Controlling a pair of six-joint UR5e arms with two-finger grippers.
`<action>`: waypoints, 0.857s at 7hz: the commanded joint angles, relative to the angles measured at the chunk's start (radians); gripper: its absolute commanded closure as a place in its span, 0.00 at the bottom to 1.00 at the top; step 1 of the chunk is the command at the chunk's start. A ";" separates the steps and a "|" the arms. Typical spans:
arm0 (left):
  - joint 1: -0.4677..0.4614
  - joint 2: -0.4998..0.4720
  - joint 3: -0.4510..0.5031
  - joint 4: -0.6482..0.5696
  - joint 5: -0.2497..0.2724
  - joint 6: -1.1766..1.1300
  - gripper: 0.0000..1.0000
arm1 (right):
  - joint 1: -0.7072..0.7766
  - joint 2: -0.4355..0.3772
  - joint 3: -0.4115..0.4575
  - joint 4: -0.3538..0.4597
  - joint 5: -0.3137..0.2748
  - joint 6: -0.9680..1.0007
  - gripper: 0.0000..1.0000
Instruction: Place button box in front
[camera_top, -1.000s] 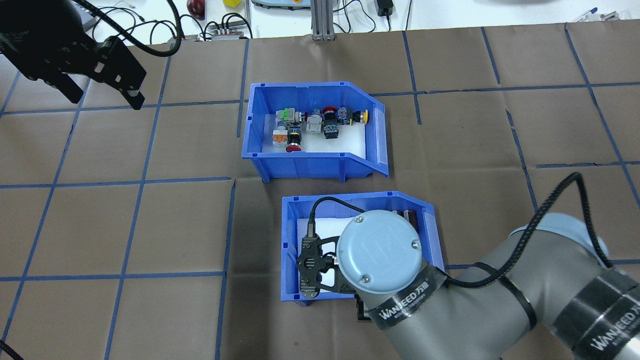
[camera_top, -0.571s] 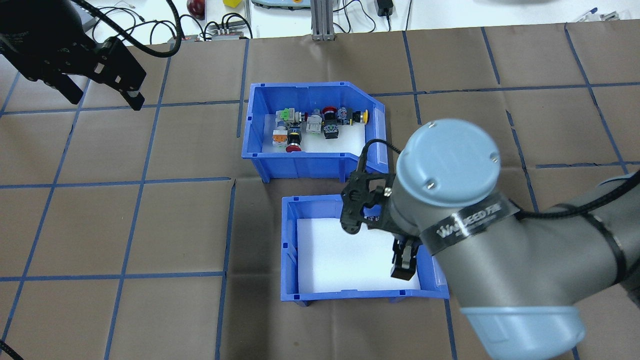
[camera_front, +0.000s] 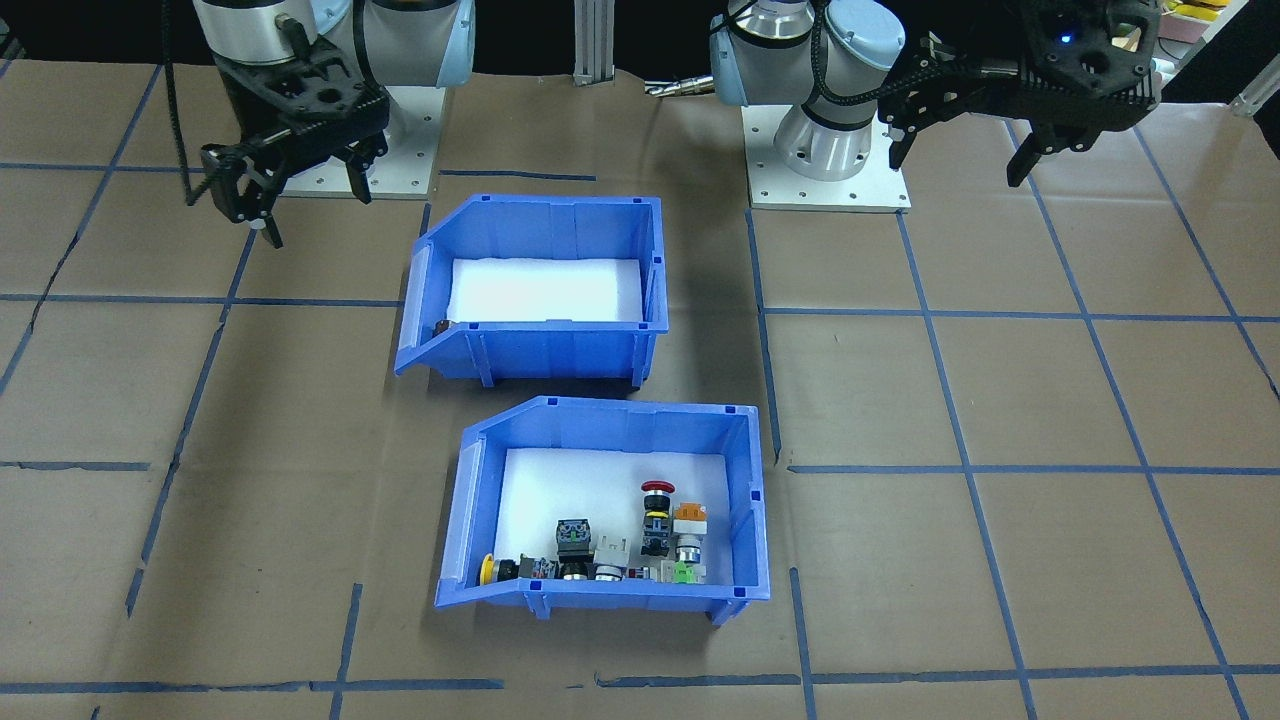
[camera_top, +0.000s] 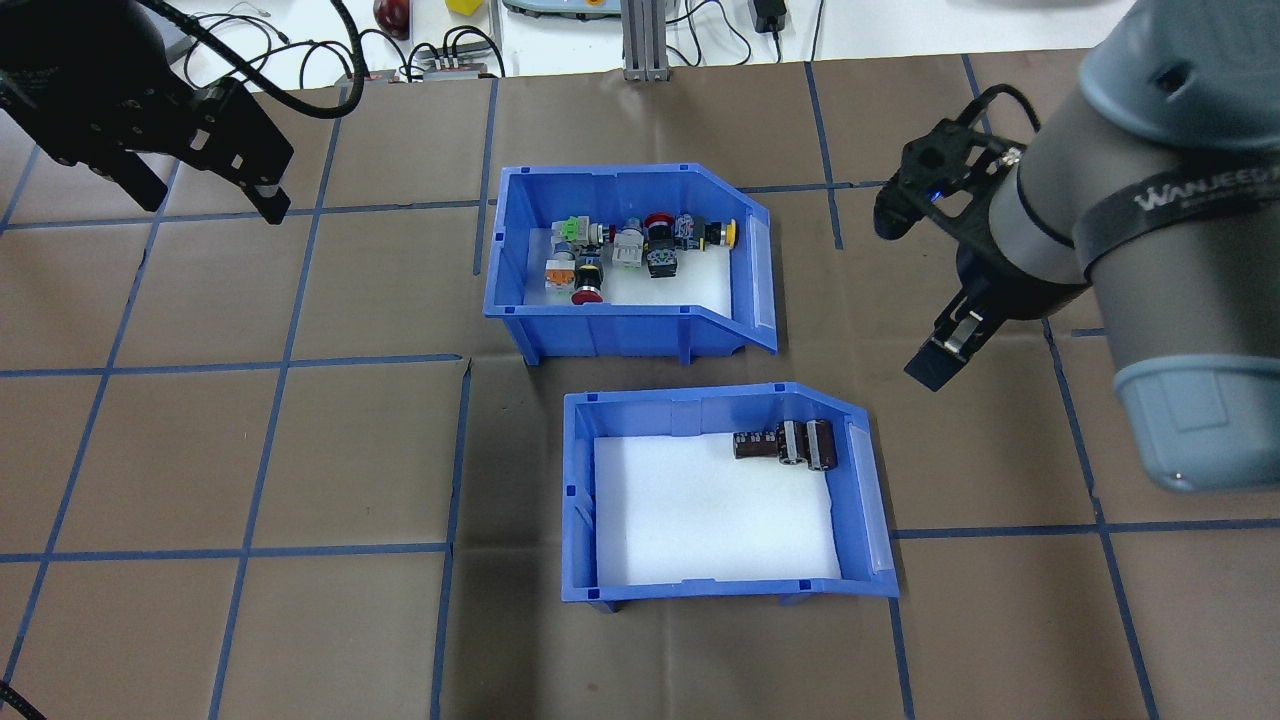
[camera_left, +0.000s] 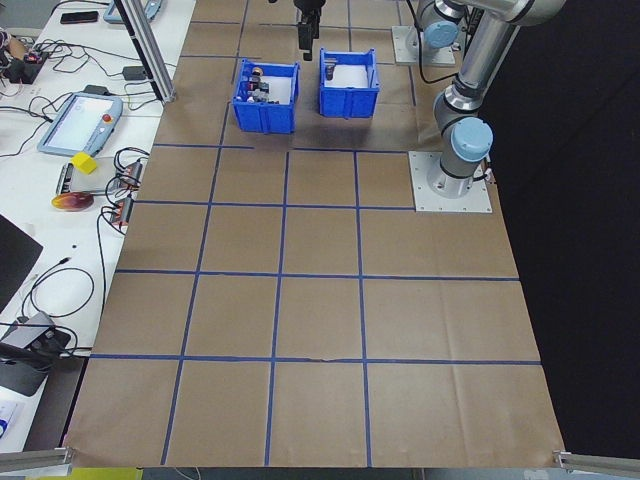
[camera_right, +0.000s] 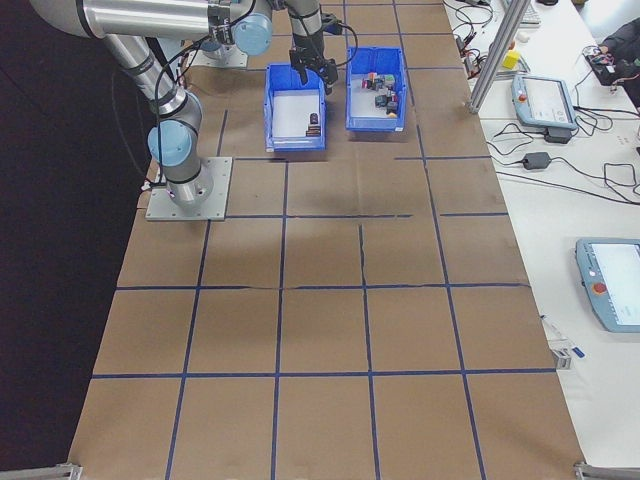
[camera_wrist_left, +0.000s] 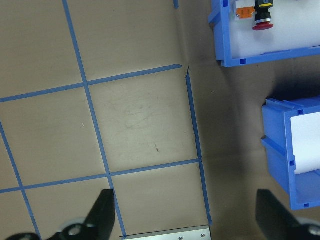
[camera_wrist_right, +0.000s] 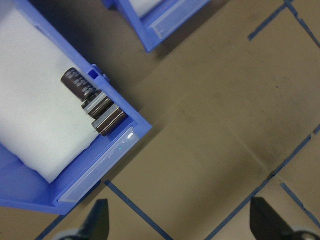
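Table (camera_top: 300, 450) covered in brown paper with blue tape grid carries two blue bins. Button box (camera_top: 625, 255), the bin with assorted push-button switches on a white liner, sits on the operators' side of the second bin (camera_top: 720, 490), just beyond it with a narrow gap, offset slightly toward the robot's left. Second bin holds only a few dark cylinders (camera_top: 785, 443) against its open-lipped end. Right gripper (camera_top: 915, 295) hangs in the air off the button box's open end, to the robot's right of it, touching neither bin; jaws spread wide, nothing between them per its wrist view. Left gripper (camera_top: 205, 165) hovers well apart on the other side of the button box, toward the table's far corner, jaws also parted wide and empty. Step looks like the tail end or a between-moves pause: both arms clear, button box already standing ahead of the other bin as seen from the robot. If more is needed, next move would call for gripping a button box wall and sliding it without tipping the switches.
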 joint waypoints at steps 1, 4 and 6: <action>0.000 0.000 -0.001 0.000 0.000 0.000 0.01 | -0.037 0.052 -0.086 0.032 0.004 0.286 0.00; 0.000 0.000 -0.001 0.000 0.000 0.000 0.01 | -0.036 0.149 -0.236 0.156 0.041 0.690 0.00; 0.000 0.000 -0.001 0.000 0.000 0.000 0.01 | -0.035 0.184 -0.267 0.230 0.066 0.795 0.00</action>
